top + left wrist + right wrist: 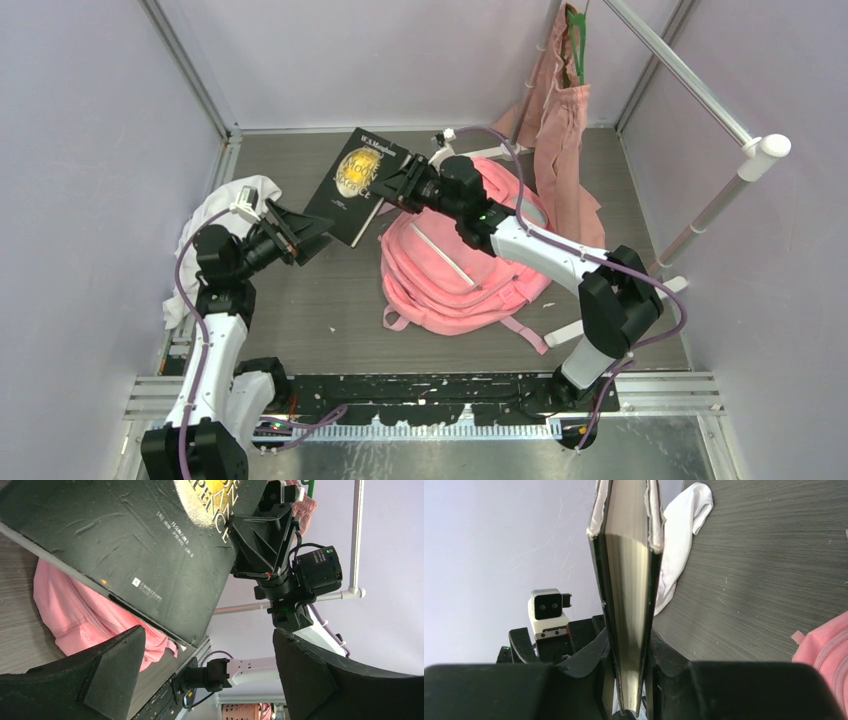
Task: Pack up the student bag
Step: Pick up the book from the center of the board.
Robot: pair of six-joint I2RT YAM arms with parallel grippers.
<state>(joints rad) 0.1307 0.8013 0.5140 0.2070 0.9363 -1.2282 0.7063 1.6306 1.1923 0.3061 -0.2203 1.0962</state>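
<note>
The pink backpack lies flat on the dark table right of centre; it also shows in the left wrist view and at the right wrist view's edge. A black book with a gold cover emblem is held up in the air left of the bag. My right gripper is shut on the book's right edge; the right wrist view shows the book edge-on, pinched by the gripper. My left gripper is open, its jaws wide, just at the book's lower corner and not touching it.
A white cloth lies at the table's left edge behind the left arm. A dusty-pink tote on a green hanger hangs from the white rail at the back right. Purple walls close in both sides.
</note>
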